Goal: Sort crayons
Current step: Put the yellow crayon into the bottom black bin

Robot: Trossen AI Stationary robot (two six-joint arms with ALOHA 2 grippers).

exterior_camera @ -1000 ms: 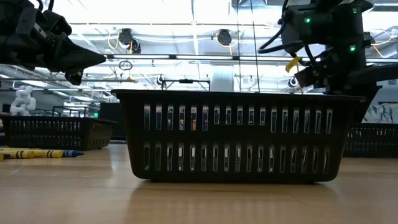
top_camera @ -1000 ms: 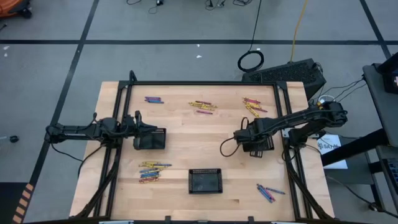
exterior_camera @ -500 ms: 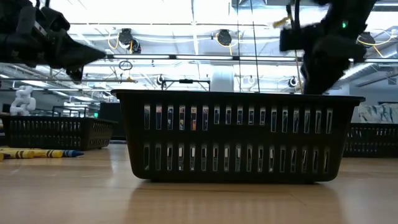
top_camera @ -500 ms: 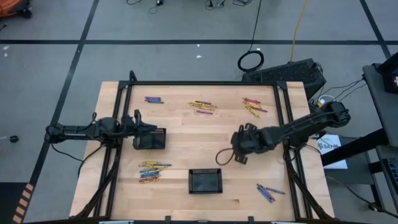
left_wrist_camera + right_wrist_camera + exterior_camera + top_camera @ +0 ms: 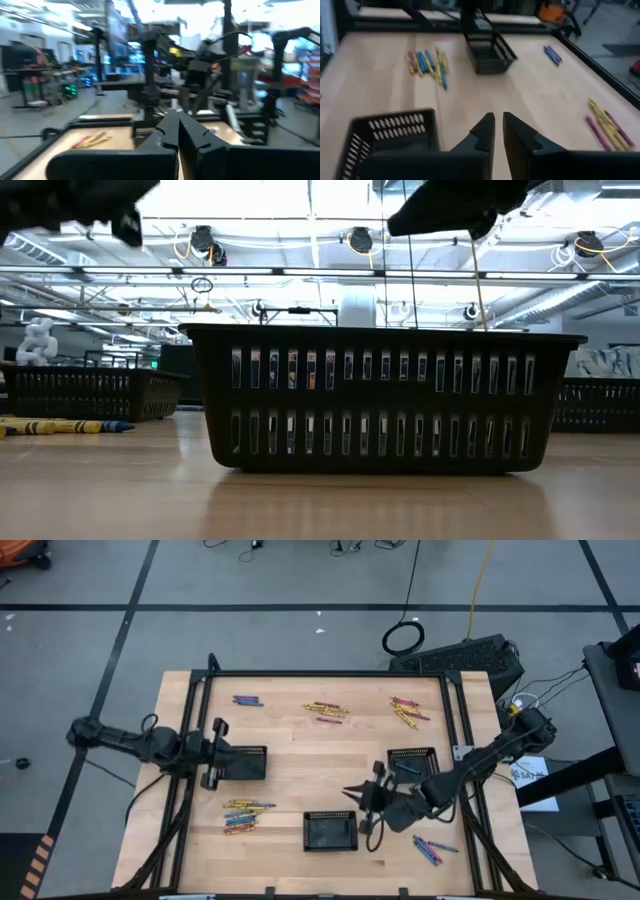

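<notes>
**Grippers both empty over the table**

Your right gripper (image 5: 352, 791) is hovering above the front middle tray (image 5: 331, 830), its fingers (image 5: 481, 134) nearly together with only a thin gap and nothing between them. Your left gripper (image 5: 222, 764) is moving high above the left tray (image 5: 243, 763), fingers (image 5: 169, 131) pressed together, not visibly gripping anything. You are seeing the crayons (image 5: 246, 816) lying in separate clusters on the wood: front left, front right, and three groups along the far edge. A third tray (image 5: 412, 761) is sitting to the right.
</notes>
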